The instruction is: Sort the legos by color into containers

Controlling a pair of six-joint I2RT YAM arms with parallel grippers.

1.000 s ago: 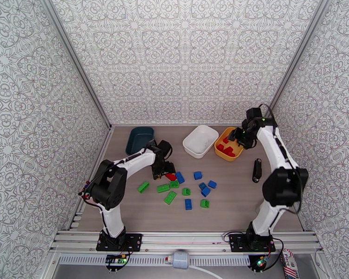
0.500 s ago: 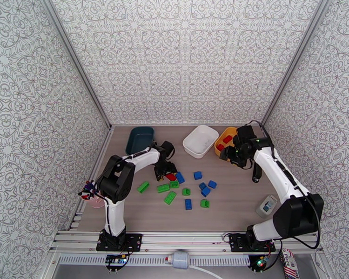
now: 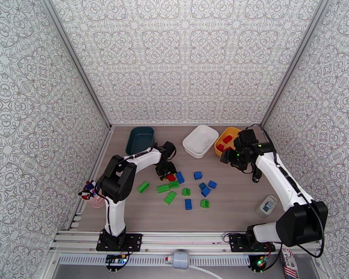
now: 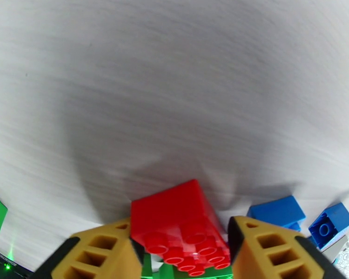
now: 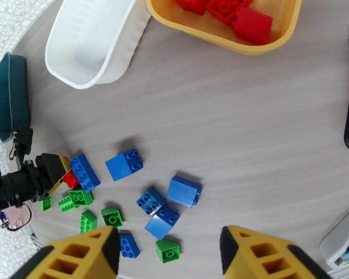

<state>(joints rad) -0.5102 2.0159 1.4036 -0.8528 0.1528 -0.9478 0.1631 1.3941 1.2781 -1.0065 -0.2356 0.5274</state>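
**Worktop stock: studded bricks, three tubs, two end effectors**

- Left end effector (image 4: 181,231): yellow fingers (image 4: 100,252) closed against both sides of a small red plastic studded brick (image 4: 174,219). The brick sits left of the worktop's middle, studs facing the wrist camera.
- Right end effector (image 5: 167,240): jaws wide apart with nothing between them, hanging above the worktop (image 3: 235,201) just near of the yellow tub.
- Dark teal shallow plastic tub (image 3: 140,139): at the far-left corner. Contents cannot be told.
- White shallow plastic tub (image 3: 200,141): at the far edge, about midway along it, tilted. Interior bare where visible.
- Yellow shallow plastic tub (image 5: 221,31): at the far edge, just right of the white tub. It holds several red bricks (image 5: 230,8).
- Blue bricks (image 5: 124,164), six loose: around the middle of the worktop. One lies close beside the gripped red brick.
- Green bricks (image 3: 170,197), six loose: middle of the worktop, mostly on the near and left sides of the blue ones.
- Slim black object (image 3: 256,170): near the right edge.
- Small white and grey device (image 3: 266,205): near the right edge, closer to the near edge.
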